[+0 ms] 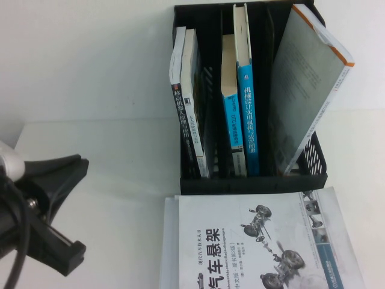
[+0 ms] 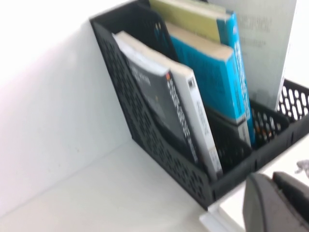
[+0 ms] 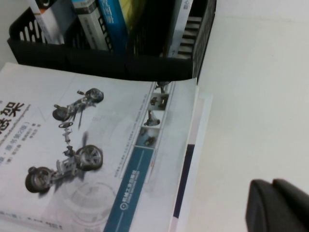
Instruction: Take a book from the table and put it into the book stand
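Observation:
The black book stand [image 1: 252, 183] stands at the back middle of the white table [image 1: 108, 90]. A thick book [image 1: 243, 90] with a blue spine and a pale yellow cover stands upright in a middle slot; it also shows in the left wrist view [image 2: 193, 19]. My left gripper [image 2: 277, 203] is shut and empty, left of the stand, high above the table; its arm [image 1: 48, 180] shows at the lower left. My right gripper [image 3: 273, 205] is shut and empty over bare table, right of the white book. It is out of the high view.
A white book with car-chassis drawings [image 1: 258, 241] lies flat just in front of the stand. A grey-covered book with an orange edge [image 1: 307, 84] leans in the right slot. A second blue-spined book [image 1: 231, 114] and dark books [image 1: 186, 108] fill other slots.

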